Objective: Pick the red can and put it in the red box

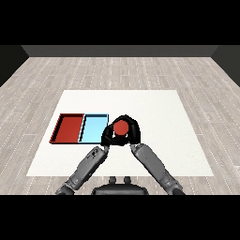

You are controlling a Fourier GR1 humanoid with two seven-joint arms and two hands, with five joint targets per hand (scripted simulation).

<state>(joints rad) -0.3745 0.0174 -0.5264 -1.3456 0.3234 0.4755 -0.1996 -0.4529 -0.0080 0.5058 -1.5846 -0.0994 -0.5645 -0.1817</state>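
The red can point(121, 127) shows its round top just right of the light blue tray point(93, 129), near the table's middle. My right hand point(134, 131) is curled round it, black fingers arching over its far side and right. My left hand point(107, 136) sits close against the can's left side, at the blue tray's right edge. The red tray point(68, 127) lies left of the blue one with nothing in it. Whether the can rests on the table or hangs above it is hidden by the hands.
The white table point(159, 112) stretches bare to the right and the far side. Both grey forearms reach in from the table's near edge, drawing together towards the can.
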